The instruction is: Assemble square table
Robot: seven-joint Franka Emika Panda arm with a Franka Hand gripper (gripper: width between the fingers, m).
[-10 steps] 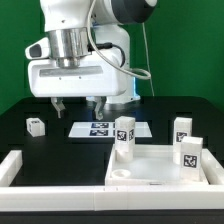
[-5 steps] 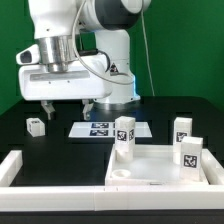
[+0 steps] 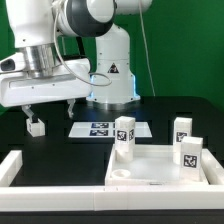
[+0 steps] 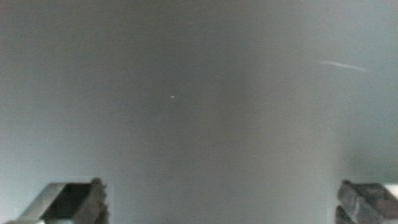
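The pincer [image 3: 50,110] hangs released and empty, off-centre above the leg [image 3: 36,126]; descending so, a fingertip could hit it.

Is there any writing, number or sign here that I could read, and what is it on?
No words or numbers can be read.
The triangular sign on the arm's base: too small to read.
The legs and the marker board: black-and-white square patterns, no letters.
Wrist view: blurred, no text.
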